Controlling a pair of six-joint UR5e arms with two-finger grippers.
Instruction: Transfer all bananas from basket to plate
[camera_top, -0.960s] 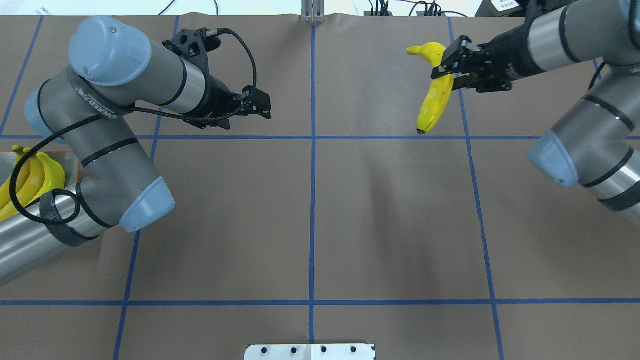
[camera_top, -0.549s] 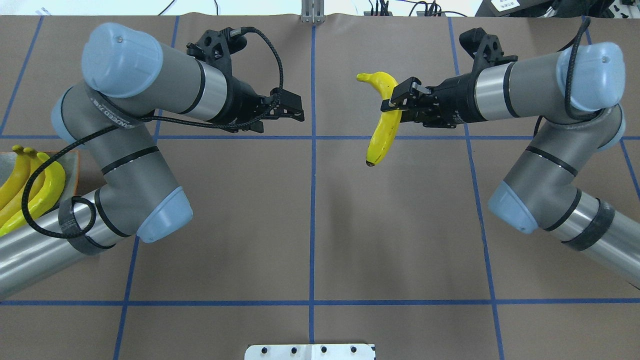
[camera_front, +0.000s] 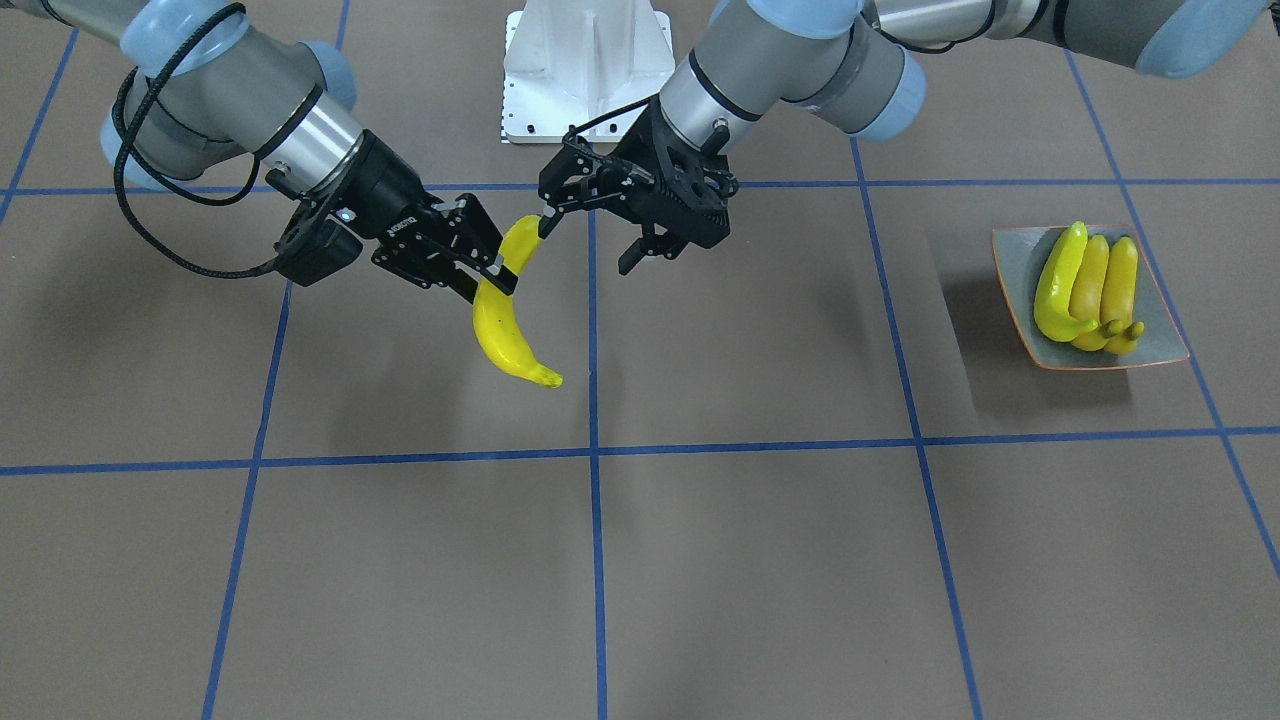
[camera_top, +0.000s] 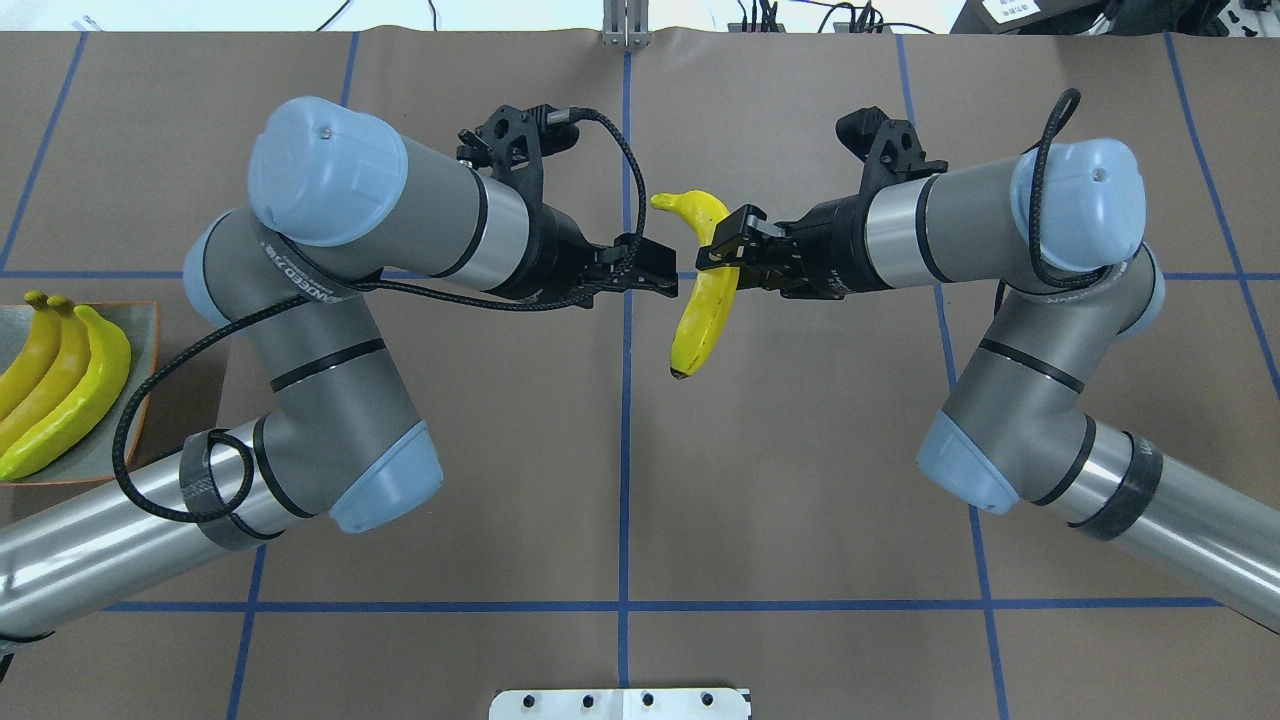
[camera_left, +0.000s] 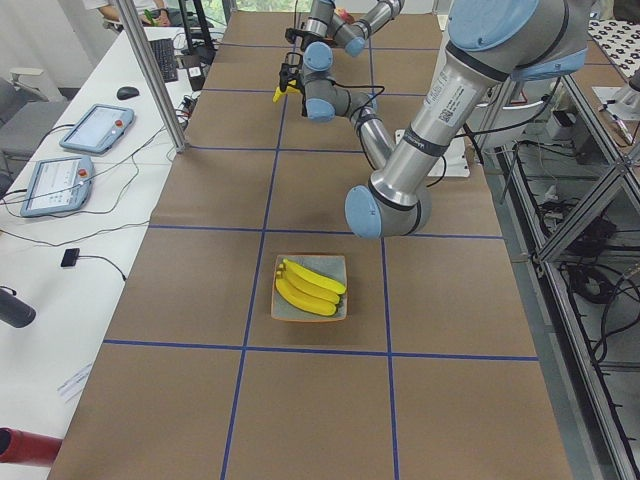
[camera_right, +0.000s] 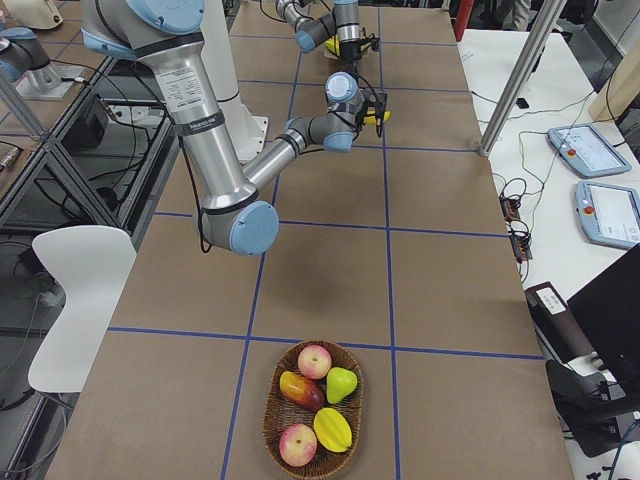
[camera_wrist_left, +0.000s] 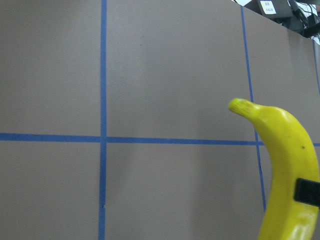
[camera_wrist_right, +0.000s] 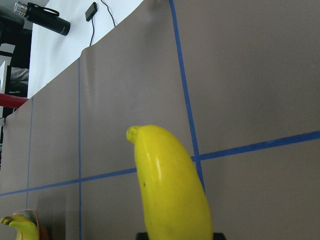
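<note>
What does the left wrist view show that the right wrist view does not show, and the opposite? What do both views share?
Only the left wrist view shows a white label beyond the table's edge. Only the right wrist view shows the tips of the bananas on the plate, a corner of the plate, and a black cylinder off the table. Both show the held banana, the brown table cover and the blue tape lines.

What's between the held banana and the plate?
Only the robot's own left arm. The right gripper holds the banana at mid-table; the open left gripper sits beside it on the plate's side. Nothing shows on the table between them. The plate already holds three bananas, so room may be tight.
</note>
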